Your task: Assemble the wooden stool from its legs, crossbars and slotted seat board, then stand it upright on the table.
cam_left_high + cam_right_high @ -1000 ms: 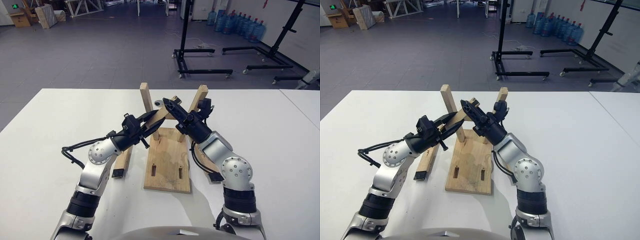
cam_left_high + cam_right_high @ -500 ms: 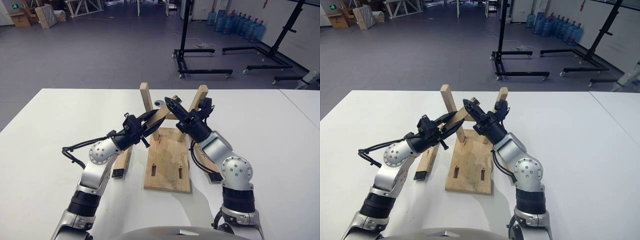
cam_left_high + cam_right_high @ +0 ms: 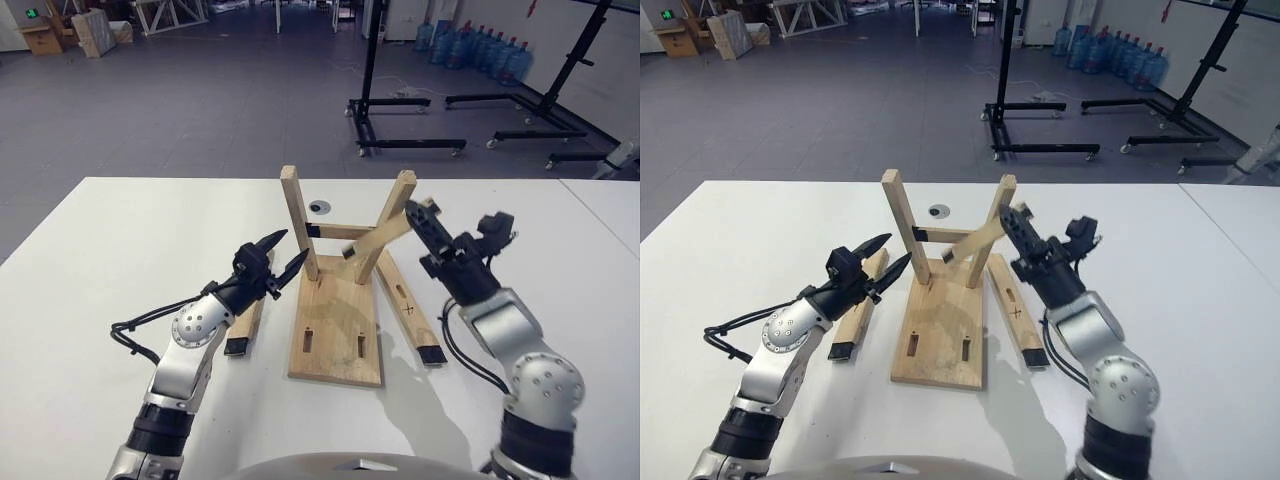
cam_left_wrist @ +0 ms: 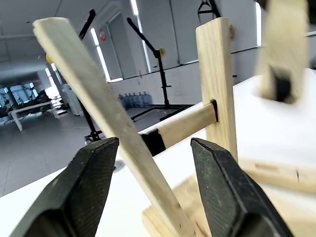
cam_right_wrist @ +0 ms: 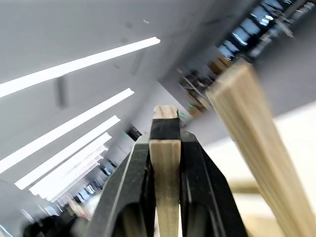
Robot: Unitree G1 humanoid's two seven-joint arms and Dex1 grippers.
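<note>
Your left gripper (image 3: 290,248) is about half open and holds nothing. In its wrist camera the fingers (image 4: 94,187) sit on either side of the left upright leg (image 4: 103,113), with a gap on both sides. Your right gripper (image 3: 417,212) is pinched onto a loose crossbar (image 5: 165,168), whose black-taped tip reaches in between the two upright legs. You cannot tell whether that crossbar touches the right upright leg (image 3: 400,192).

The seat board (image 3: 335,340) lies flat on the white table (image 3: 100,260), between your arms. One spare leg (image 3: 246,318) lies on the table just left of the board, and another spare leg (image 3: 412,310) lies just right of it. At the board's far end the two upright legs stand in it, leaning apart towards their tops. A fitted crossbar (image 3: 335,231) joins them.
</note>
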